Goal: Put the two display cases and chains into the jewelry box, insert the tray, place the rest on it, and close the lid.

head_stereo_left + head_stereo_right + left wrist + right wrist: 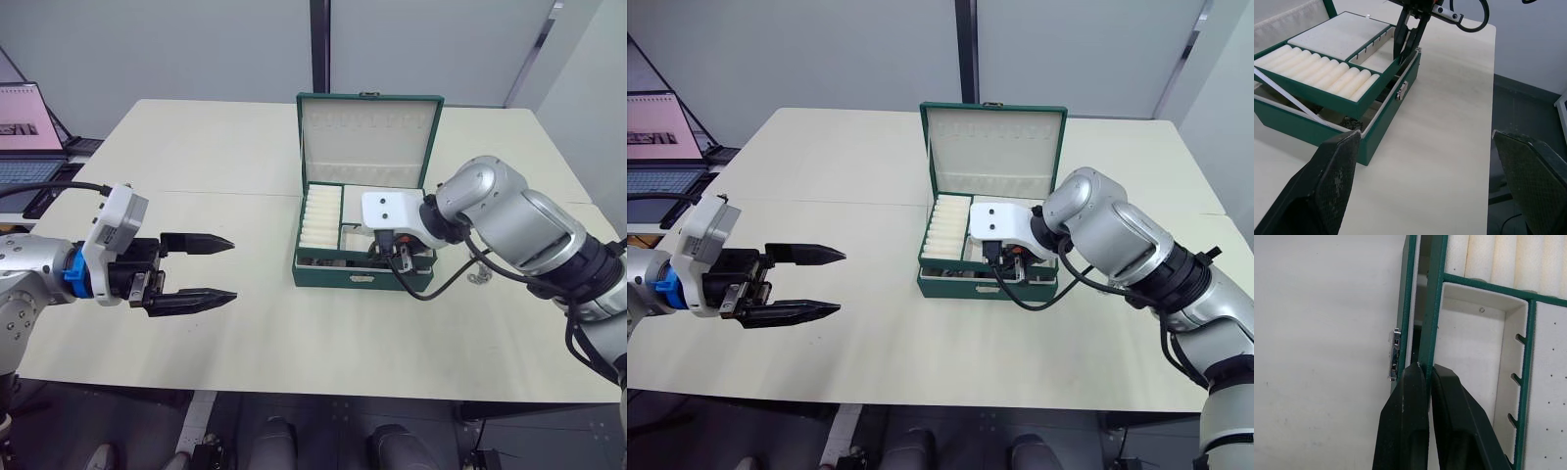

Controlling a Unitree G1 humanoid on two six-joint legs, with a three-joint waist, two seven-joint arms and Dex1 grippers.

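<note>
The dark green jewelry box (333,277) stands open mid-table, its cream-lined lid (367,122) upright behind. The tray (323,215), cream ring rolls within a green rim, sits tilted in the box's mouth, its front side raised above the box's front wall (1317,129). My right gripper (1426,369) is shut on the tray's front rim, just inside the metal clasp (1394,355). My left gripper (233,268) hovers open and empty over the table, well left of the box. Something dark and glinting (1349,122) lies in the box under the tray. The display cases are hidden.
A small silver piece with rings (478,279) lies on the table right of the box, behind my right arm. A laptop (24,127) stands off the table's left side. The table's front edge (313,392) runs close below both arms.
</note>
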